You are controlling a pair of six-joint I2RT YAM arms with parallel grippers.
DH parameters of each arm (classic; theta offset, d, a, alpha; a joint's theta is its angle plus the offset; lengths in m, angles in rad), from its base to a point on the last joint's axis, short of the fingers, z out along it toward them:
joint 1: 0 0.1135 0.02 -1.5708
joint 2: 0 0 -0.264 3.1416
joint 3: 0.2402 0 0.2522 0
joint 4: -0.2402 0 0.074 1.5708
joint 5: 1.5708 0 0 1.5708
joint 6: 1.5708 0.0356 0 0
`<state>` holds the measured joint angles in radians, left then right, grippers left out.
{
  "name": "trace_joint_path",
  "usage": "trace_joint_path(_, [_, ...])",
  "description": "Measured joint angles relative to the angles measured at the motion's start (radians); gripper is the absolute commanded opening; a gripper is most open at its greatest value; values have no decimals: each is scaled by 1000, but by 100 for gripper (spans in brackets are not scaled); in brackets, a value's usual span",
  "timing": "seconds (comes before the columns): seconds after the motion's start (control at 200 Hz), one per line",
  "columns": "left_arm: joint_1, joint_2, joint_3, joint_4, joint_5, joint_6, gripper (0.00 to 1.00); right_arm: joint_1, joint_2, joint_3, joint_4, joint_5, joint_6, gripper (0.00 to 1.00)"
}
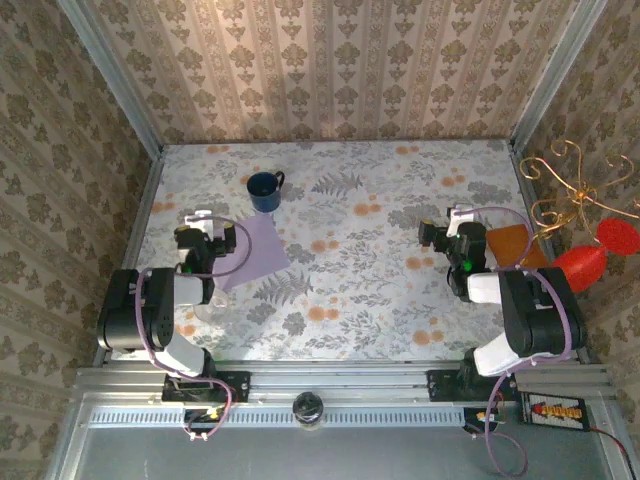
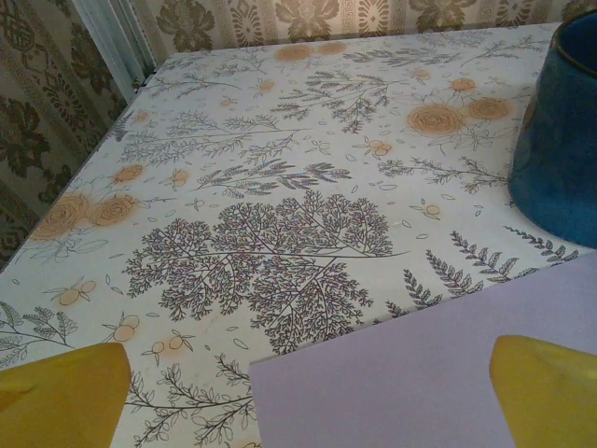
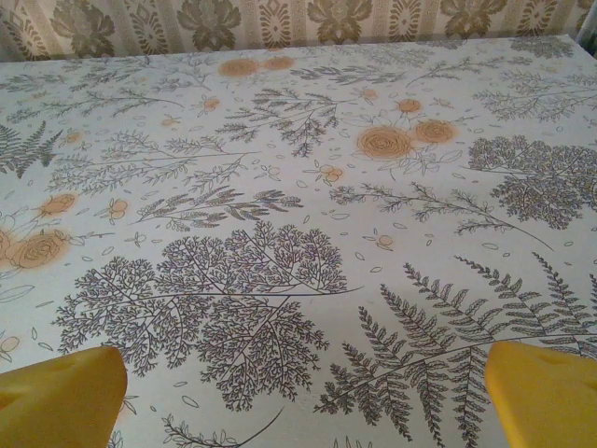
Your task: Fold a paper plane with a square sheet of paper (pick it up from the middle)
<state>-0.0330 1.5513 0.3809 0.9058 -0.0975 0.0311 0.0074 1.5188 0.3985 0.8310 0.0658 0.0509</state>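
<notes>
Patterned wallpaper enclosed a flower-printed tabletop (image 1: 400, 300) on three sides. Item one, the square sheet of paper (image 1: 257, 250): pale lilac, flat and uncreased on the left half, just beside a blue mug (image 1: 265, 191); whether the two touched could not be told. Item two, the left end effector (image 1: 200, 228): jaws spread wide, holding nothing, hung low at the sheet's left edge, so that in its wrist view one corner of the sheet lay between the yellow fingertips (image 2: 65, 392). Item three, the right end effector (image 1: 452, 232): likewise wide open and empty, over bare cloth on the right half, near an orange-brown rectangle (image 1: 508, 243). Status: no fold made; the step in hand was judged to be the first pickup. Handling note — thin paper lying flat offers no edge to pinch, so the left end effector would likely do best to shift right until centred over the sheet, descend with jaws open, press lightly and close slowly to raise a small ridge at the middle — keeping clear of the mug throughout.
</notes>
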Motion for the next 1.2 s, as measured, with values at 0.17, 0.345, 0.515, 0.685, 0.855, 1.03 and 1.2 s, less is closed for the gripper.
trace_joint_path(0.17, [0,0,0,0,0,0,100,0,0,0,0,0,0,100])
trace_joint_path(0.345, [0,0,0,0,0,0,100,0,0,0,0,0,0,100])
trace_joint_path(0.515, [1,0,0,0,1,0,100,0,0,0,0,0,0,100])
trace_joint_path(0.685, [1,0,0,0,1,0,100,0,2,0,-1,0,0,100])
trace_joint_path(0.855, [1,0,0,0,1,0,100,0,2,0,0,0,0,100])
trace_joint_path(1.03, [1,0,0,0,1,0,100,0,2,0,0,0,0,100])
trace_joint_path(1.2, [-6,-40,0,-42,-32,0,100,23,-34,3,-56,2,-20,100])
